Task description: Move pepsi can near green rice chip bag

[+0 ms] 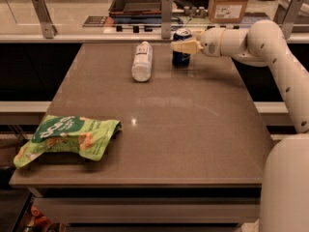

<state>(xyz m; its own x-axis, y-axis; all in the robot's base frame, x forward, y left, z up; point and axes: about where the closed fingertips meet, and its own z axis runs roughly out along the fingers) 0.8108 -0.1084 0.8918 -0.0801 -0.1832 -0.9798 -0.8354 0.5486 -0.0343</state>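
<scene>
Pepsi can (181, 58) upright near far table (159, 129) edge, gripper (179, 46) overlapping its upper part

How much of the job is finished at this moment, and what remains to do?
Done: the approach, since the tool sits at the pepsi can by the far edge of the table. In hand: taking hold of it; whether it is gripped does not show. Left: the whole carry, because the green rice chip bag lies at the near left corner.

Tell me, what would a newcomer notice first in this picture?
The pincer is at the pepsi can, near the far edge of the table, beside a lying white bottle. The bright green rice chip bag lies alone at the near left corner.
</scene>
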